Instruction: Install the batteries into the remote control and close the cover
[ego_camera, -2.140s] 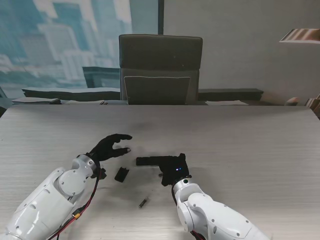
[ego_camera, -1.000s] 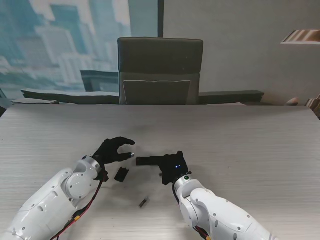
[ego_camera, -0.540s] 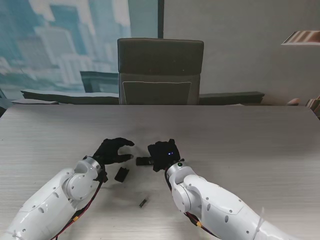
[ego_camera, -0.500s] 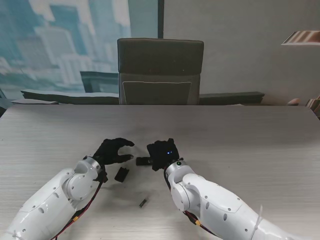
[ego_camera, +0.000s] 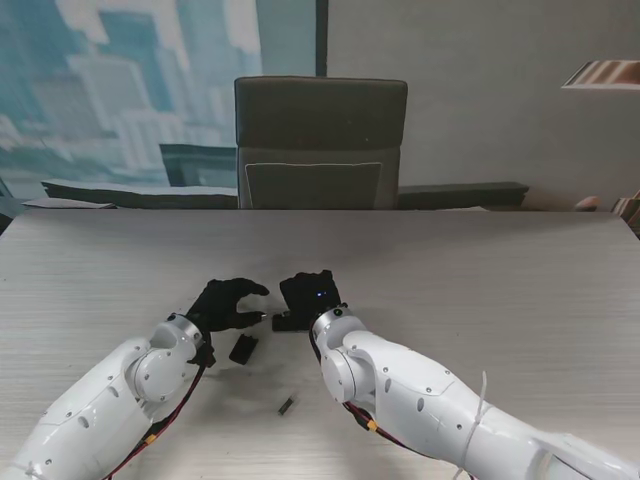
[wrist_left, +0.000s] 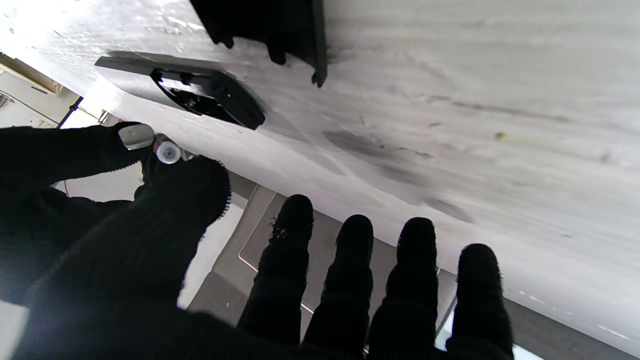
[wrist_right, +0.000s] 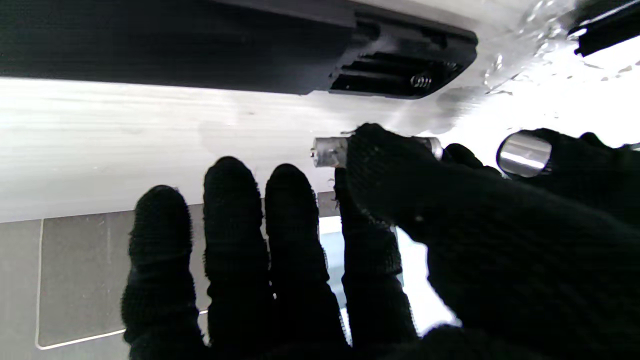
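A long pale wood-grain table (ego_camera: 500, 270) fills the near half of the room, its grain running side to side. At 12 o'clock, pushed in behind the far edge, stands 1 grey high-backed office chair (ego_camera: 320, 140), facing me, with a lighter panel set low in its backrest. Behind it at 10 o'clock a big window (ego_camera: 130, 80) shows hazy blue-grey towers, and at 2 o'clock is a plain grey wall (ego_camera: 480, 90). A low dark ledge (ego_camera: 140, 188) runs along under the window. At 3 o'clock, a reddish shelf corner (ego_camera: 605, 70) pokes in.
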